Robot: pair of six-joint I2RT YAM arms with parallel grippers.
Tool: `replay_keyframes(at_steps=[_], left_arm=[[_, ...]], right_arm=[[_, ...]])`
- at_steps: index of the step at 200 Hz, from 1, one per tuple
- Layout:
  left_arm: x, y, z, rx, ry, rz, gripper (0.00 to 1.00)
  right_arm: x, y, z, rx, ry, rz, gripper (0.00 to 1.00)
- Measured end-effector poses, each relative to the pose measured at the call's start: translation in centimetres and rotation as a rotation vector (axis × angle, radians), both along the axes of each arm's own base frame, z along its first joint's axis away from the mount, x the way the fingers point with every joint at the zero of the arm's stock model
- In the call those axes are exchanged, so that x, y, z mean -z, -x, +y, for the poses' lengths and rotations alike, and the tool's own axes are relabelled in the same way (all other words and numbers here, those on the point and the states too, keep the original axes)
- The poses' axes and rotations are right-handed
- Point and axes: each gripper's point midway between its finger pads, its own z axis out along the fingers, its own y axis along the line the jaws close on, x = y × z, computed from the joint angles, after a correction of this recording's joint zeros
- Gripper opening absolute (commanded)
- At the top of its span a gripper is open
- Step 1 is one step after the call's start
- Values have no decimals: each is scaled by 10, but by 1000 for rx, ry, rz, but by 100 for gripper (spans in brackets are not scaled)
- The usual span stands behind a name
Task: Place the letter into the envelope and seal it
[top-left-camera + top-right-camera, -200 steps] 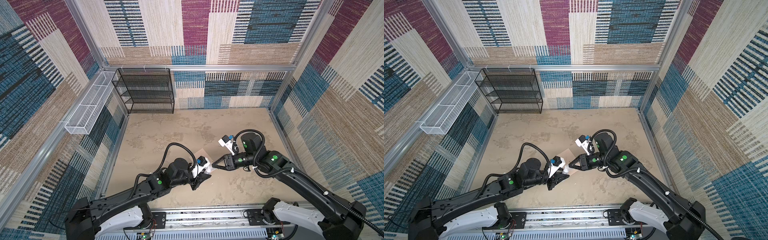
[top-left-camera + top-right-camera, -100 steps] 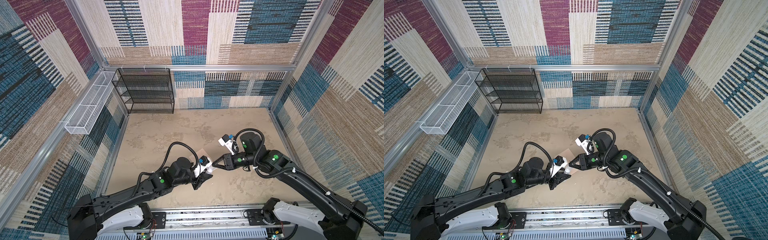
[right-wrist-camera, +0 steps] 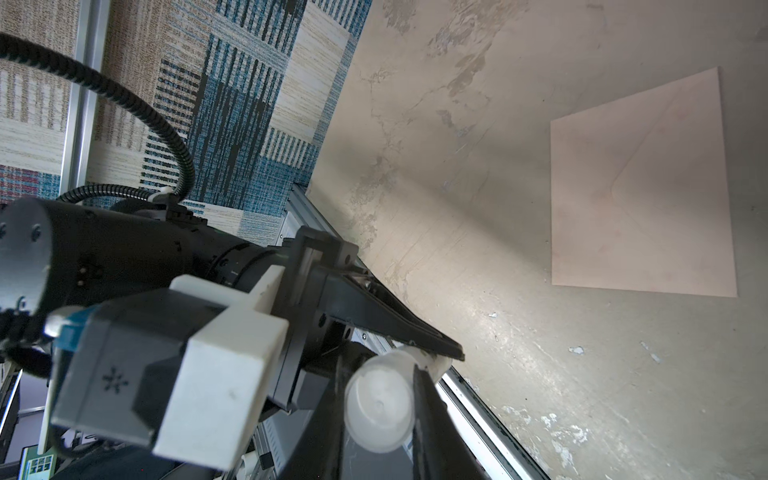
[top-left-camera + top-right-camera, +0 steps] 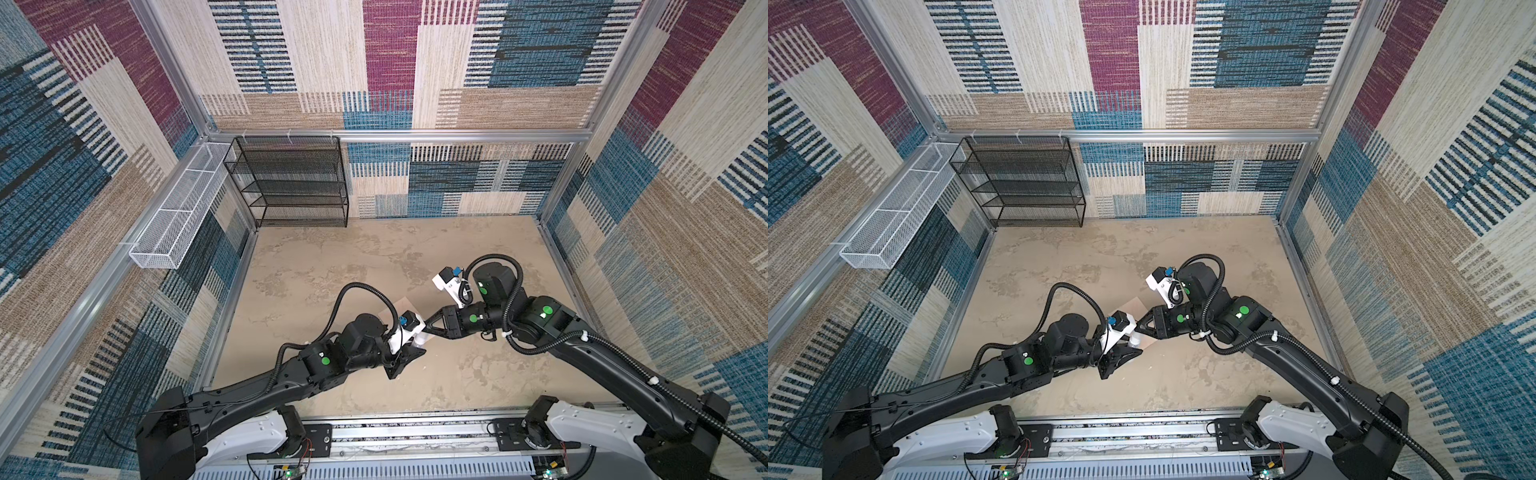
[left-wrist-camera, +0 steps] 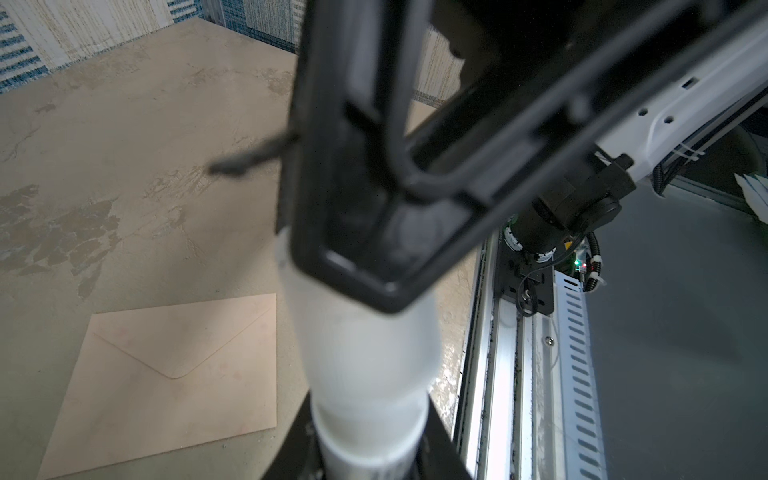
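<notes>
Right now my left gripper [image 4: 415, 356] and right gripper [image 4: 432, 326] each pinch one end of a white tube [image 5: 365, 365], the envelope [image 5: 166, 374] lying flat mid-way across the bench [image 4: 316, 266], directly below them, flap up.

black mesh shelf [image 4: 291, 183]; white wire basket [image 4: 176, 222]; white tube [image 3: 380, 409]

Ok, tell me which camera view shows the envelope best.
The right wrist view: the envelope lies whole and unobstructed, flap up. In the left wrist view the envelope runs to the frame's edge. In both top views the arms hide all but a sliver.
</notes>
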Motion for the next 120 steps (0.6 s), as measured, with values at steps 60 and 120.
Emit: replay_keyframes(at_steps=[60,120], left_arm=[[-1,2,4,-11,-8,7,0],[-4,-2,7,-46,-9,20,0]], right_arm=[[1,3,5,-2,23,-29,23],[-1,2,9,19,60,-82,23]])
